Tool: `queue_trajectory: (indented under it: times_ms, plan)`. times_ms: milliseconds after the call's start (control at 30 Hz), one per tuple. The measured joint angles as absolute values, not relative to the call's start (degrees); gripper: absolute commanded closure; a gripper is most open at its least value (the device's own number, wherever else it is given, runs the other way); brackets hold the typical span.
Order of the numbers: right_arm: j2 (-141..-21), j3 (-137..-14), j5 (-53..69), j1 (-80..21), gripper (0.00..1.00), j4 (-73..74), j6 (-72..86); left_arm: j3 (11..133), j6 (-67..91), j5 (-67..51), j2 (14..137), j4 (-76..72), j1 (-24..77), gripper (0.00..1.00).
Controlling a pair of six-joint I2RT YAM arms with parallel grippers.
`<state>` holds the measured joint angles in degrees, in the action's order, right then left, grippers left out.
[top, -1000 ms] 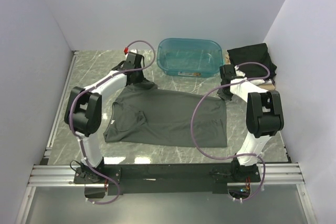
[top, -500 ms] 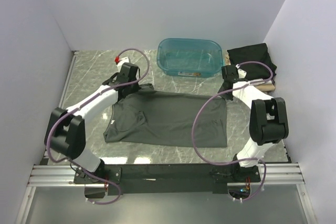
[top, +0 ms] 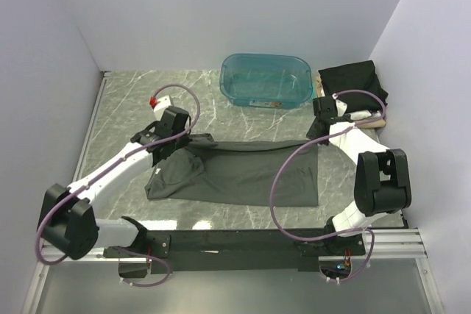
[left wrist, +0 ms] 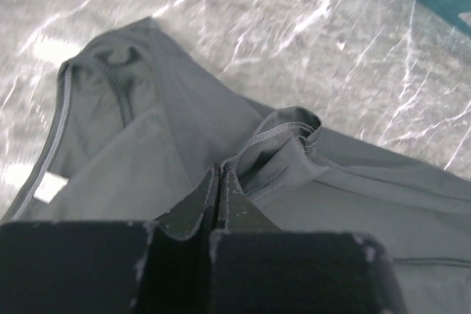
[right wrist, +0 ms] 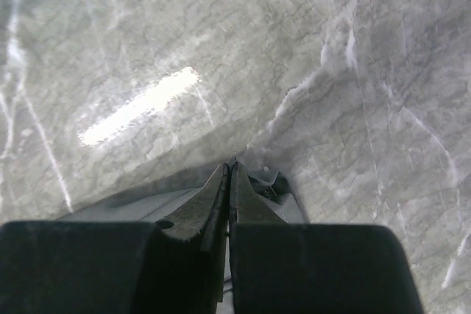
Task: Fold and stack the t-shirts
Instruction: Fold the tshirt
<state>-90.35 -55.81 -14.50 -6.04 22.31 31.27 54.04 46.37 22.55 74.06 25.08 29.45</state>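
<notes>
The dark charcoal-grey t-shirt (top: pixel 243 170) lies across the middle of the marble table, collar to the left, with its far edge lifted and drawn toward the near side. My left gripper (top: pixel 179 145) is shut on the far left shoulder and sleeve; in the left wrist view the jaws (left wrist: pixel 219 170) pinch the cloth (left wrist: pixel 353 196) beside a stitched sleeve hem (left wrist: pixel 283 130). My right gripper (top: pixel 321 137) is shut on the far right hem corner, which shows at the jaws (right wrist: pixel 231 167) in the right wrist view as a bunched corner (right wrist: pixel 271 183). A folded black t-shirt (top: pixel 353 79) lies at the back right.
The translucent teal tub (top: pixel 265 79) stands at the back centre, just beyond the shirt's far edge. Under the black tee, tan and white cloth (top: pixel 372 114) peeks out by the right wall. White walls close in left, back and right.
Both grippers have moved toward the near side with the shirt's far edge in them, so the shirt now looks narrower front to back. The left arm has stretched out higher.
</notes>
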Motion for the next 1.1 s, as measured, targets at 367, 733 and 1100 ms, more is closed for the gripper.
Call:
queue_trajectory:
  times_ms: [367,733,1100]
  plan:
    - [-87.79,-53.65,-13.93,-7.20,0.96,21.80,30.24,47.44,53.63,26.48,64.95,32.25,33.63,1.00]
    - [-84.82,-47.09,-13.96,-8.12,0.70,20.58,30.24,40.23,58.00,25.10,57.95,34.79,35.07,0.99]
    - [-76.34,-43.88,-14.55,-8.12,0.21,21.02,31.09,28.60,67.53,15.09,50.41,35.38,41.15,0.89]
